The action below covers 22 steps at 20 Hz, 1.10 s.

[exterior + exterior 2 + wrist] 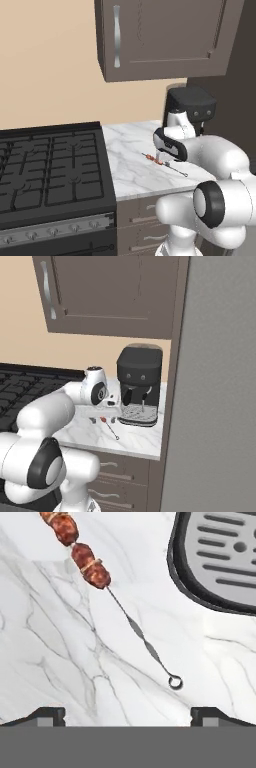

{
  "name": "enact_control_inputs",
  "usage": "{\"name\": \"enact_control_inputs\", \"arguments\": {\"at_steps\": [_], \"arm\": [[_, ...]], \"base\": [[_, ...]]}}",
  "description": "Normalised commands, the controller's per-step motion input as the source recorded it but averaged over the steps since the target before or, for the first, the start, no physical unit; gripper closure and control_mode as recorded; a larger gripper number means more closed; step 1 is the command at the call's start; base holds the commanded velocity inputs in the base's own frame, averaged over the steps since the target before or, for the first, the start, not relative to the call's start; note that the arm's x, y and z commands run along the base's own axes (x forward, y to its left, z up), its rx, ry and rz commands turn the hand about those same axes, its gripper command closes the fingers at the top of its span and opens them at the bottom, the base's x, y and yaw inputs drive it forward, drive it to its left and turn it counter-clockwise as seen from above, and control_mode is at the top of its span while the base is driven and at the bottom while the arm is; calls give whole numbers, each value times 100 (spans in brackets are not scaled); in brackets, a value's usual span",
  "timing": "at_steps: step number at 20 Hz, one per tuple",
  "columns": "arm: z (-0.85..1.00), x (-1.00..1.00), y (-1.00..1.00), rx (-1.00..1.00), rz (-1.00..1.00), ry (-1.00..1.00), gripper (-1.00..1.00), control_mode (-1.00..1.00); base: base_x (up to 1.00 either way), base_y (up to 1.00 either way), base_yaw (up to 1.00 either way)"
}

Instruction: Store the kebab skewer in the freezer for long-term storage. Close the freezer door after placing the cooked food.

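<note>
The gripper [128, 714] hangs wide open and empty just above the marble counter [45, 642]. The skewer [107, 587] lies flat ahead of it, untouched. Its long axis runs diagonally away: ring end nearest the fingertips, meat chunks farther off, beside the coffee machine's tray [220, 557].

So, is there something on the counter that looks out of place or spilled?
Only the kebab skewer: it lies bare on the marble counter, with no plate under it, beside the coffee machine. Nothing is spilled. The gripper hovers above it, jaws open.
</note>
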Motion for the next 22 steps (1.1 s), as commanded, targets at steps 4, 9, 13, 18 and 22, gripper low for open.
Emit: {"name": "enact_control_inputs", "arguments": {"at_steps": [4, 9, 13, 18, 22], "arm": [[-45, 11, -4, 0, 0, 6, -100, -100], [-44, 15, -15, 0, 0, 7, -100, -100], [-36, 9, -13, 0, 0, 5, -100, -100], [-33, 9, -4, 0, 0, 4, -100, -100], [-26, 15, -3, 0, 0, 1, -100, -100]], "base": [[0, 0, 0], [0, 0, 0], [0, 0, 0], [0, 0, 0], [0, 0, 0]]}}
